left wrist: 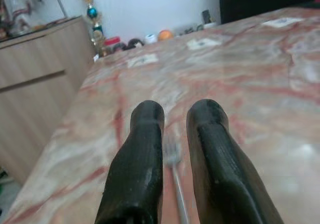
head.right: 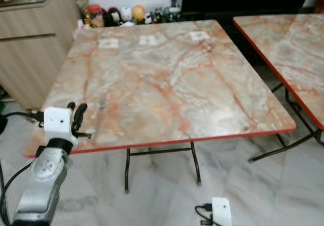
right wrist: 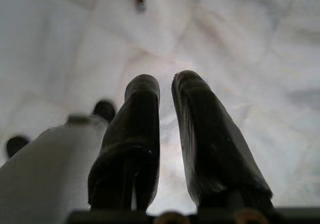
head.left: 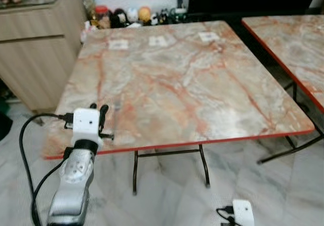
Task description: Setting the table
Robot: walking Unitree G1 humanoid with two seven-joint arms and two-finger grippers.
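- i see the left gripper over the near-left corner of the marble table, at about 8 o'clock on the tabletop from the head camera
- left wrist cam: fingers sit slightly apart with a narrow gap between them; a fork lies flat on the table in that gap, tines pointing away from the wrist toward 12 o'clock
- can't tell whether the pads are actually touching the fork; handle end runs out of frame under the wrist
- from the head, the fork shows only as a faint grey streak just beside the fingertips, at their 3 o'clock
- right gripper hangs low beside the body, pointing at the pale tiled floor; fingers close together with a thin gap, nothing between them
- its white wrist housing shows at 5 o'clock in the head view
- three small white cards sit in a row along the table's far edge, around 12 o'clock
- second marble table stands at 2 o'clock, just a narrow gap from the first
- wooden cabinet at 10 o'clock, row of small figurines against the back wall
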